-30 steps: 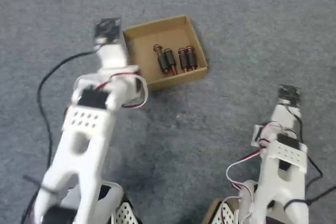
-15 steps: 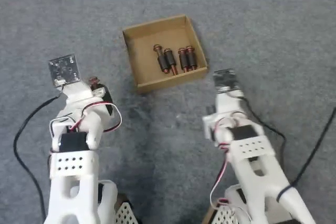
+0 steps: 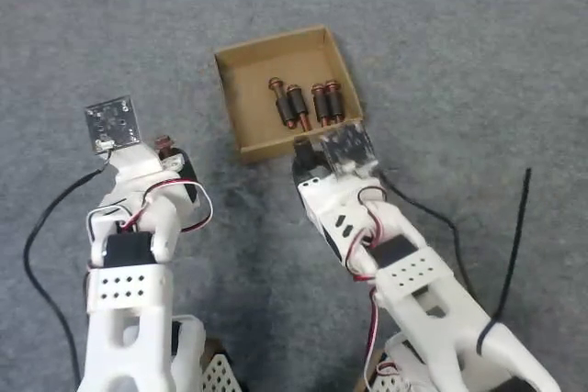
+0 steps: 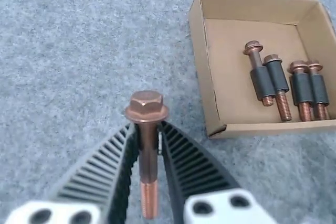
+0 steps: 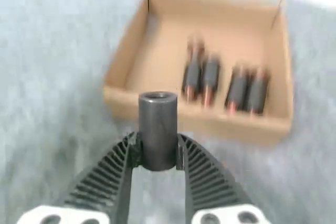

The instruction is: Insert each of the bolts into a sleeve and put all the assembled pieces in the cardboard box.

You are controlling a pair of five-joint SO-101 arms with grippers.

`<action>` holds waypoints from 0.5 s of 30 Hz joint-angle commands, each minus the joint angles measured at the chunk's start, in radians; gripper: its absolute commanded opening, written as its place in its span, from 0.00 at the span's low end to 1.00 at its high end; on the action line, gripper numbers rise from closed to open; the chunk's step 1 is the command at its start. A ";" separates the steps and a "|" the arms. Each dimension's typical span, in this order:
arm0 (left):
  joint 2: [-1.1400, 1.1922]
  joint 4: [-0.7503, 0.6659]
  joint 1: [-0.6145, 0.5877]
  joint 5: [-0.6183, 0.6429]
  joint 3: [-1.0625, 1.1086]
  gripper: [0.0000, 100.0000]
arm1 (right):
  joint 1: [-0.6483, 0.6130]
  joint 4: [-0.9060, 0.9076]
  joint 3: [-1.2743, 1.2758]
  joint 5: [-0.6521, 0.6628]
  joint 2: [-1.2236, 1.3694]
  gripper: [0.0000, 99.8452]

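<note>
While left end effector [image 4: 148, 132] grips bolt [image 4: 147, 107], right end effector [image 5: 157, 142] clamps sleeve [image 5: 157, 121] nr box [image 5: 236, 124] w/ apparently 4 assys [image 5: 202, 77].

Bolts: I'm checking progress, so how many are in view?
5 bolts. Four lie side by side in the cardboard box, each in a sleeve; the fifth stands bare in the left claw, shut on it. None seems hidden.
</note>
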 commanded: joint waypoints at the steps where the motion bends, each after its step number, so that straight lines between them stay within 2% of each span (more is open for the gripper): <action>1: -0.046 -0.034 -0.005 0.012 -0.016 0.01 | -0.012 -0.306 0.052 -0.012 -0.033 0.01; 5: -0.046 -0.034 -0.005 0.012 -0.016 0.01 | -0.041 -0.463 0.107 -0.009 -0.033 0.01; 11: -0.046 -0.146 -0.002 0.012 0.047 0.01 | -0.087 -0.483 0.114 -0.014 -0.027 0.01; 15: -0.046 -0.152 -0.003 0.012 0.050 0.01 | -0.093 -0.513 0.083 -0.014 0.073 0.01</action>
